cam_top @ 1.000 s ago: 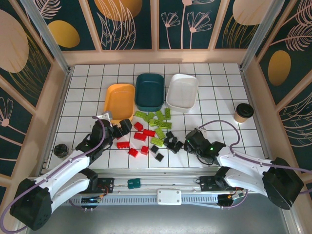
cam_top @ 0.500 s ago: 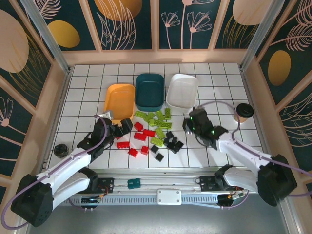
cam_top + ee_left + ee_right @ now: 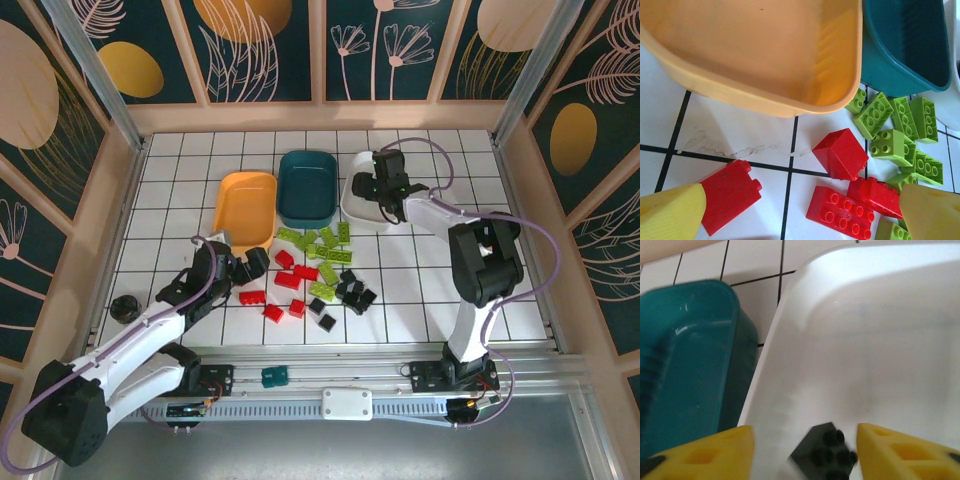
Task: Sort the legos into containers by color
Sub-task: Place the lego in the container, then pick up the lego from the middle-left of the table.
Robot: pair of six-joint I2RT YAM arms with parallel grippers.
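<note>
Black studded brick (image 3: 824,451), blurred, shows loose inside the white plastic tray (image 3: 880,340) between my right gripper's (image 3: 805,440) parted fingers (image 3: 910,455); left gripper (image 3: 800,215) wide.

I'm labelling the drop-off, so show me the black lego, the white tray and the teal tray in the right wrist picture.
black lego (image 3: 826,450), right wrist view, its studded top.
white tray (image 3: 785,340), right wrist view, its left rim.
teal tray (image 3: 690,370), right wrist view, its bare inside.

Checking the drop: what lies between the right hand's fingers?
A black brick lies in the gap of the right hand, over the white tray; the right wrist view shows it.
</note>
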